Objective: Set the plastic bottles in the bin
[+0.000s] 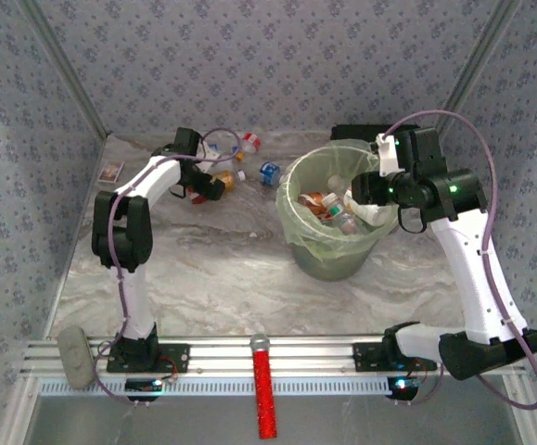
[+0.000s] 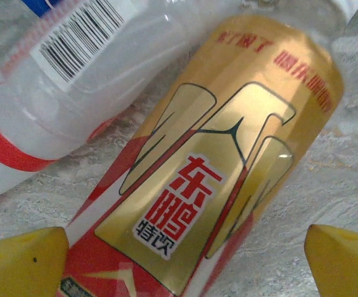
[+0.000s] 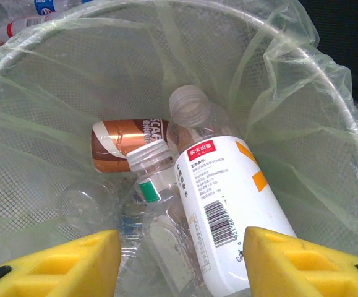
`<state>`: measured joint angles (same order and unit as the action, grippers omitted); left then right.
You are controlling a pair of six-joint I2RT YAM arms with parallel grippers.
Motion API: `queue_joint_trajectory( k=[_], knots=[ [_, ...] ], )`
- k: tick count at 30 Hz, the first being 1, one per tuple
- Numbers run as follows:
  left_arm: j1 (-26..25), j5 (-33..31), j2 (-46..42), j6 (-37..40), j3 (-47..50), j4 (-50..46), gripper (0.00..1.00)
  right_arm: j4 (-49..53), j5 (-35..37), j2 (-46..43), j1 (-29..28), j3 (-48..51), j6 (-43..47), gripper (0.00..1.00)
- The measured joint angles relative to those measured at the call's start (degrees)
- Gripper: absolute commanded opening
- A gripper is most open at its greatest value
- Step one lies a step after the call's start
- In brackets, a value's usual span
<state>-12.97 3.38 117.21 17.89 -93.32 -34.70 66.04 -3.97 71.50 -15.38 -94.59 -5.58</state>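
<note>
On the marbled grey worktop [image 1: 222, 269], a gold-and-red labelled plastic bottle [image 2: 228, 154] lies under my wide-open left gripper [image 2: 185, 260]. It looks light and slick, so I'd pinch gently mid-label. My right gripper [image 3: 182, 263] hangs partly open and empty over the pale-green bag-lined bin [image 1: 328, 264].

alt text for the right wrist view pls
Looking down into the bag-lined bin, where a white-labelled capless bottle lies among a copper-brown bottle and clear ones. The right gripper hangs open above, yellow fingertips at the bottom edge.
</note>
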Motion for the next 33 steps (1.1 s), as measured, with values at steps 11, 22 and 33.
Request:
queue_joint_trajectory(
  k=[11,22,33],
  knots=[
    [-0.68,-1.16,0.39,1.97,0.50,-1.79,0.73,0.00,-0.37,0.00,0.52,0.00,0.02,0.57],
    [-1.16,-2.60,0.48,2.43,0.92,-1.18,0.47,-0.04,-1.53,0.00,0.52,-0.68,-0.04,0.57],
    [-2.58,0.11,-19.65,-4.17,18.10,1.11,0.43,-3.04,-7.72,-0.24,-0.33,-2.91,-2.60,0.57]
  ],
)
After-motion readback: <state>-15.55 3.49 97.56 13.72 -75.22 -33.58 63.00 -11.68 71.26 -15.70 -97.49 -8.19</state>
